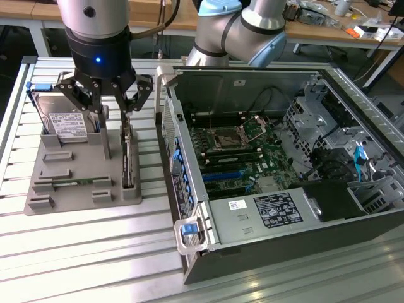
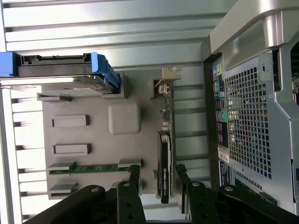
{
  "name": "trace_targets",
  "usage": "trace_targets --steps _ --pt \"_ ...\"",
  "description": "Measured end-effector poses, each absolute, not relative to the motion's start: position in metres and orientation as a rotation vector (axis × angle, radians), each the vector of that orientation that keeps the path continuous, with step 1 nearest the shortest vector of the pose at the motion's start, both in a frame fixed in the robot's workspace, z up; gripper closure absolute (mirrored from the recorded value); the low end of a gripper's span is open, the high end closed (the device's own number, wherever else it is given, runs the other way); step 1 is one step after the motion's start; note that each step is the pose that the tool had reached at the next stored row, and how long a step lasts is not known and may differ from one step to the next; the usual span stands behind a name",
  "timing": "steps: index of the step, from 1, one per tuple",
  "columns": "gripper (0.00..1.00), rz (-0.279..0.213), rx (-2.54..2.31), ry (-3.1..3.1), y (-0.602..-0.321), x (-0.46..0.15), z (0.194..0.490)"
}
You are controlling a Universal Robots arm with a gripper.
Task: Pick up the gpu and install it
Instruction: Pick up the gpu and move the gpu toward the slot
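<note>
A: Holder tray [image 1: 69,165] position?
B: On table [image 1: 76,252], at the exterior view's left of computer case [image 1: 265,252].
A: In it?
B: Hard drive [image 1: 63,123] upright at far end, gpu [image 1: 129,161] on edge in slot nearest case, memory stick [image 2: 93,169] on edge near front.

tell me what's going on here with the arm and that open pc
The robot arm's open hand hangs right over the gpu, which stands on edge in a grey holder tray beside the open computer case. Nothing is gripped yet, and the card is not installed. A hard drive stands in the same tray.
</note>
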State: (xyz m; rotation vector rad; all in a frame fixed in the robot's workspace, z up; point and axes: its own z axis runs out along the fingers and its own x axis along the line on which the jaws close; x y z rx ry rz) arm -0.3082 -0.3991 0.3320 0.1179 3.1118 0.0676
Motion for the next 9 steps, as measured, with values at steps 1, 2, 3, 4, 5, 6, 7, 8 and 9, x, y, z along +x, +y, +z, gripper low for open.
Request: trace_targets --steps 1,2,3,4,5,6,7,8,9 --pt "0.58 0.068 0.118 3.112 -0.3991 -0.3083 0.3311" --pt "0.58 0.068 0.118 3.112 -0.3991 -0.3083 0.3303" --pt "0.58 0.068 0.118 3.112 -0.3991 -0.3082 0.3295" --pt "0.58 0.068 0.118 3.112 -0.3991 -0.3082 0.3283" --pt "0.58 0.068 0.118 3.112 -0.3991 -0.3082 0.3275" --pt "0.58 0.068 0.118 3.112 -0.3991 -0.3082 0.3266" --pt "0.58 0.067 0.118 3.112 -0.3991 -0.3082 0.3257" --pt "0.58 0.068 0.118 3.112 -0.3991 -0.3083 0.325" --pt "0.58 0.067 0.118 3.112 -0.3991 -0.3082 0.3242"
